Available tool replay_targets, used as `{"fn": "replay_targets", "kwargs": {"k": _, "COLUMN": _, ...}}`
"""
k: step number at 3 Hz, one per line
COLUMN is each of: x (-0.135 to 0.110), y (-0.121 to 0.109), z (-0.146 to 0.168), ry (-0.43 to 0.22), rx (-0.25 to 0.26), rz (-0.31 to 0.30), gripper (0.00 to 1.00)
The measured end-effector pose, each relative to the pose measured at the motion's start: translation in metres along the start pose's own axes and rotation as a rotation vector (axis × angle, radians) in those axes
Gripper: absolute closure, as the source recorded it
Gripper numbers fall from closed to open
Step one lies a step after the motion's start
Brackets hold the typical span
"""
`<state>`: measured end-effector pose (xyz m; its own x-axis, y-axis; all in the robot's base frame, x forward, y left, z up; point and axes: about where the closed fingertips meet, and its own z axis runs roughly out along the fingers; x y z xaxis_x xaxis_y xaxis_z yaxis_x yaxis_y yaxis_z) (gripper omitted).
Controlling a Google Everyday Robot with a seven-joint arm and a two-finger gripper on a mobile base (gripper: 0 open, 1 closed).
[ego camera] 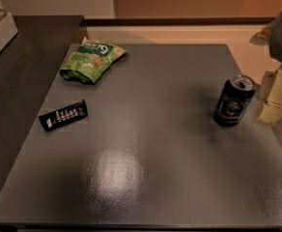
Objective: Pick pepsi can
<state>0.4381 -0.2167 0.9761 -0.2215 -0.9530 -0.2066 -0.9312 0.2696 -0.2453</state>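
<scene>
Your can (234,100) is small, round and dark blue-black, with a shiny silver top and a pale round mark on its side. It stands up on the gray table (150,144), so its long way goes up and down. It sits near the table's right edge. The gripper (277,94) is just beside it, past that edge, and you cannot tell how wide it is. A green bag (92,59) and a black bar (63,115) lie well apart on the left, with lots of room between.
</scene>
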Motion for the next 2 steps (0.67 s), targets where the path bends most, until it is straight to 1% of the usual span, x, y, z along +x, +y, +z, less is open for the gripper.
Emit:
{"fn": "replay_targets", "kwargs": {"k": 1, "x": 0.0, "y": 0.0, "z": 0.0, "ry": 0.0, "rx": 0.0, "rz": 0.0, "gripper": 0.0}}
{"fn": "replay_targets", "kwargs": {"k": 2, "x": -0.002, "y": -0.012, "z": 0.005, "ry": -0.036, "rx": -0.012, "rz": 0.009, "gripper": 0.0}}
